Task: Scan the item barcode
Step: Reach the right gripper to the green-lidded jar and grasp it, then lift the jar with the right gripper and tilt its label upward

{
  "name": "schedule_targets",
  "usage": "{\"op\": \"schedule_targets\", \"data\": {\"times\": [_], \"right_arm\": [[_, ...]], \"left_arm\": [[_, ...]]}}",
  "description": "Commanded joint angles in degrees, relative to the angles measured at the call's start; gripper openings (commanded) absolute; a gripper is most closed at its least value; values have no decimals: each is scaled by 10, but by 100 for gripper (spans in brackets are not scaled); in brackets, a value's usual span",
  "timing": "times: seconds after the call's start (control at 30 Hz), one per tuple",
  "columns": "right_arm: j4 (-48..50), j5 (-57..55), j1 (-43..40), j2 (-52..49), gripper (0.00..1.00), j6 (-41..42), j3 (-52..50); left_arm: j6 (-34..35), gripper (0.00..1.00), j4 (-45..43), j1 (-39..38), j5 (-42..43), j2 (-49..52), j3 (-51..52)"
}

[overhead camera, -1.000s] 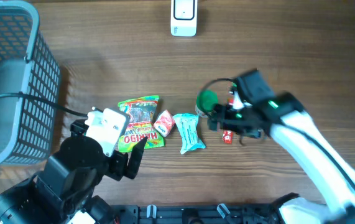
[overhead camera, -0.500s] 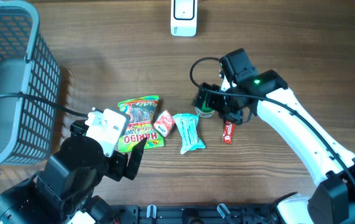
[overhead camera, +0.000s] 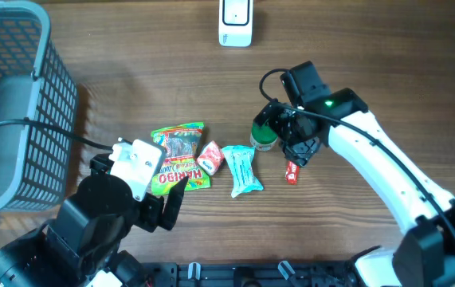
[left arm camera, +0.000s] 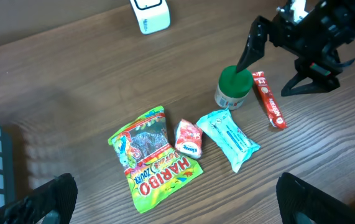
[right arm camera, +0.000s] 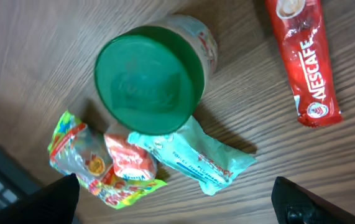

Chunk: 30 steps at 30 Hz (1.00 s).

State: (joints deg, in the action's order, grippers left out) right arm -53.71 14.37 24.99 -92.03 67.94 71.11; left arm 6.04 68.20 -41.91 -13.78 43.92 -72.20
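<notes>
Here, Haribo bag (left arm camera: 154,162), red Nescafe stick (right arm camera: 304,59), green-lidded jar (right arm camera: 150,78), both arms' jaws spread

Right arm (overhead camera: 386,179) stretched in, right gripper (overhead camera: 287,139) pointing down right above the jar (overhead camera: 264,134), fingers (left arm camera: 252,43) spread wide. Left gripper (overhead camera: 139,185) well lower-left of jar, fingers wide apart.

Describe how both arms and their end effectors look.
Right arm: white tubular links, black wrist with green light and looped black cable; right end effector black. Left arm: black and bulky, white block at the wrist; left end effector dark, two-fingered.
</notes>
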Motion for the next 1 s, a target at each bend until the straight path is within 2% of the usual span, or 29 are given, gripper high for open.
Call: {"op": "schedule_targets", "data": {"times": [0.0, 0.2, 0.3, 0.57, 0.97], "right_arm": [[-10, -8, 5, -57, 99, 38, 57], [-98, -43, 21, -147, 100, 43, 177], [-121, -42, 22, -190, 99, 60, 203], [-88, -43, 24, -258, 100, 52, 203], [-68, -82, 25, -281, 100, 56, 200]], "left_arm": [[-11, 100, 0, 2, 3, -1, 1], [-11, 100, 0, 2, 3, -1, 1], [-11, 100, 0, 2, 3, -1, 1], [-11, 100, 0, 2, 3, -1, 1], [-11, 100, 0, 2, 3, -1, 1]]}}
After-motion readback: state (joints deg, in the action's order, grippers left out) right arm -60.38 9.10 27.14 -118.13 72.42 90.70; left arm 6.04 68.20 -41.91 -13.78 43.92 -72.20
